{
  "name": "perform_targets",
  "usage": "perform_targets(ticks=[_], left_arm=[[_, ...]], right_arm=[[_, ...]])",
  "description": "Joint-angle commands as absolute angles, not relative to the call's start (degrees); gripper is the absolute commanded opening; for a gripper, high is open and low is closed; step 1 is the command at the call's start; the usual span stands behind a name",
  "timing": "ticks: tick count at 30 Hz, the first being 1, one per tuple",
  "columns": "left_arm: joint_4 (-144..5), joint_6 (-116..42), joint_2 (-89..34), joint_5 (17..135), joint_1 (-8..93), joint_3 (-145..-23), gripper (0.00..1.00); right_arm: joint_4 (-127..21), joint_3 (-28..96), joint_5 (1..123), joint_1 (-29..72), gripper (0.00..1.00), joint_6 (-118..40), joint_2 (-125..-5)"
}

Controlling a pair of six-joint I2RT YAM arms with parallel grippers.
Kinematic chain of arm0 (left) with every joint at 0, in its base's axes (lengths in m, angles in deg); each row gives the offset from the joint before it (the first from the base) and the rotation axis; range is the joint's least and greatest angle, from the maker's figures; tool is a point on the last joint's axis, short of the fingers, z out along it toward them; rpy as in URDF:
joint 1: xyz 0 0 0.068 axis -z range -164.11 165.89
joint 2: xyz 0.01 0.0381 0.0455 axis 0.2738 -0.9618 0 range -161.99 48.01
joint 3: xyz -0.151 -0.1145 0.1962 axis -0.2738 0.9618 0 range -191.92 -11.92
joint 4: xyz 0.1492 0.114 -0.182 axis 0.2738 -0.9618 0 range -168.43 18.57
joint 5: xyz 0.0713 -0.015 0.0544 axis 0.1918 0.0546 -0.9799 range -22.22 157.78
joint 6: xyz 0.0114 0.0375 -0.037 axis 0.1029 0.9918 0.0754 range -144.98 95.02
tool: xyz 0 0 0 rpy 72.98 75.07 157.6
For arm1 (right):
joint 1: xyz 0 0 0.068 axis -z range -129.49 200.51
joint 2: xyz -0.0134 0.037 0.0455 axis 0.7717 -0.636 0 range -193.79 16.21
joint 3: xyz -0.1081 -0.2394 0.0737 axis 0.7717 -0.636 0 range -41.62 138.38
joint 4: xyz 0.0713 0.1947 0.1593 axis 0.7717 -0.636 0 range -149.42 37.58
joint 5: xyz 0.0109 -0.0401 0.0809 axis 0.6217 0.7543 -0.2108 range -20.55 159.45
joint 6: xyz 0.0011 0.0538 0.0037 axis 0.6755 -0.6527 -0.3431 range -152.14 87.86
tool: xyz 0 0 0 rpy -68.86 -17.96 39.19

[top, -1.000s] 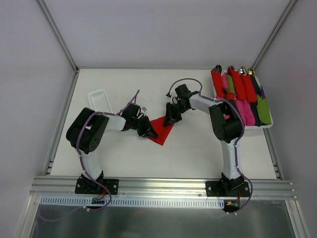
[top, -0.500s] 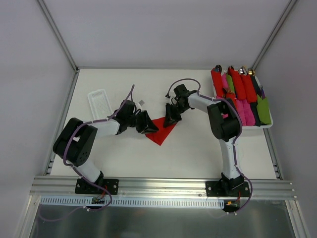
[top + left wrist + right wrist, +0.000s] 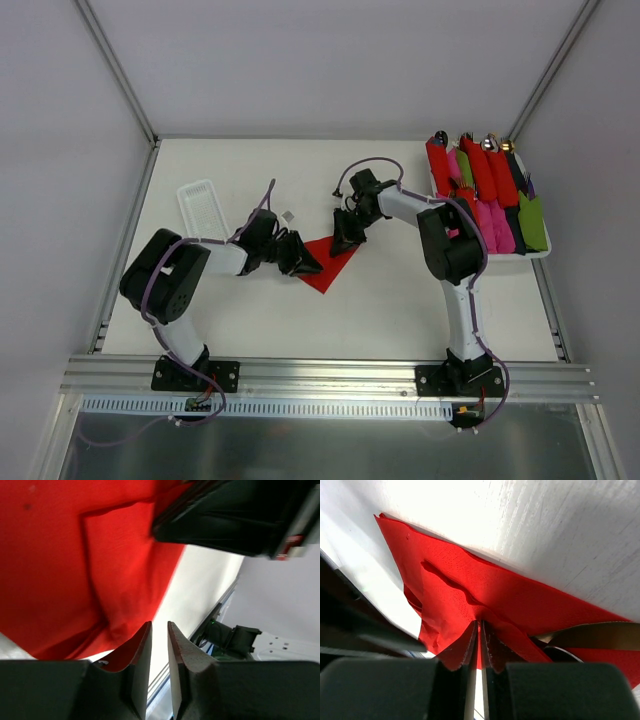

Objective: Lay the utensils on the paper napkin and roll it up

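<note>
The red paper napkin (image 3: 328, 268) lies crumpled on the white table between my two grippers. My right gripper (image 3: 343, 240) is at its far corner, shut on a raised fold of the napkin (image 3: 520, 590); red paper shows between the fingertips of the gripper (image 3: 480, 622). A shiny metal utensil (image 3: 585, 635) peeks from under the fold to the right of those fingers. In the top view the utensils are hidden. My left gripper (image 3: 305, 266) sits at the napkin's left edge. Its jaws (image 3: 159, 625) are open by a narrow gap with nothing in it, the napkin (image 3: 75, 555) just beside them.
A white tray (image 3: 540, 255) at the right edge holds several red, pink and green rolled bundles (image 3: 480, 175). A white ribbed container (image 3: 203, 207) sits at the left. Metal frame rails border the table.
The left arm swung away and came back, its gripper lifting off the napkin's left edge and returning with the jaws slightly wider. The right gripper kept its hold and barely moved.
</note>
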State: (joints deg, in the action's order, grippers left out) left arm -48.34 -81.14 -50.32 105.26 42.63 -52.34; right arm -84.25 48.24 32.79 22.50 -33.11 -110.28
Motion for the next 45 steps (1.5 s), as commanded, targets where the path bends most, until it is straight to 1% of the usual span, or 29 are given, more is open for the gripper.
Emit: perform_targets(ticks=[1,4,5,7,8,13,17,20,21,22,25,29,35,38,42,43,45], left_arm=[[-48.93,-80.97,-52.70,105.05,43.58,-51.82,0.18],[-52.79,-79.30,-54.55,103.38,43.75,-52.61,0.15],[-55.85,-78.77,-55.00,102.68,43.75,-53.05,0.12],[-58.24,-77.80,-55.52,100.22,43.75,-53.14,0.09],[-58.86,-77.45,-55.53,99.60,43.75,-53.05,0.06],[-63.25,-77.45,-55.70,95.21,43.75,-52.79,0.00],[-63.88,-78.85,-57.19,94.41,43.75,-52.88,0.00],[-63.88,-80.08,-57.81,93.80,43.75,-52.61,0.00],[-63.88,-80.69,-57.90,93.01,43.75,-52.53,0.00],[-63.88,-81.13,-57.90,92.57,43.75,-52.00,0.00],[-63.79,-84.03,-57.55,90.90,43.84,-50.86,0.00],[-59.14,-88.78,-56.93,89.58,44.89,-48.31,0.00],[-57.90,-93.53,-57.46,86.07,47.44,-48.22,0.00],[-57.81,-95.37,-58.42,84.93,48.41,-48.57,0.00],[-57.46,-97.83,-59.31,84.05,48.94,-48.31,0.00],[-57.20,-97.93,-59.48,84.04,49.03,-48.13,0.00],[-57.20,-97.93,-59.83,84.13,49.03,-48.22,0.00]], right_arm=[[-86.17,49.87,36.23,22.29,0.08,-30.74,-112.20],[-86.87,50.31,36.32,22.38,0.08,-30.21,-112.37],[-86.79,50.57,36.41,22.38,0.08,-30.21,-112.37],[-86.87,50.84,36.14,22.29,0.08,-29.86,-112.37],[-87.13,51.36,36.14,22.29,0.08,-29.59,-112.55],[-87.93,53.56,35.71,22.20,0.08,-28.37,-112.55],[-87.14,54.18,34.56,22.56,0.11,-27.75,-108.78],[-86.70,53.92,35.61,22.64,0.18,-24.60,-102.55],[-86.87,54.00,37.53,22.56,0.24,-23.63,-100.87],[-89.05,55.05,39.46,22.21,0.27,-22.66,-98.25],[-94.06,56.64,46.76,21.68,0.27,-22.03,-94.72],[-95.22,52.09,51.70,21.50,0.26,-26.15,-91.99],[-96.11,48.38,59.43,18.96,0.27,-35.38,-93.30],[-96.63,48.64,62.33,17.29,0.34,-38.03,-94.88],[-97.15,50.92,64.18,15.88,0.40,-38.82,-98.04],[-97.33,51.71,63.92,15.44,0.40,-38.91,-99.09],[-96.72,51.90,61.21,15.35,0.34,-38.12,-99.71]])
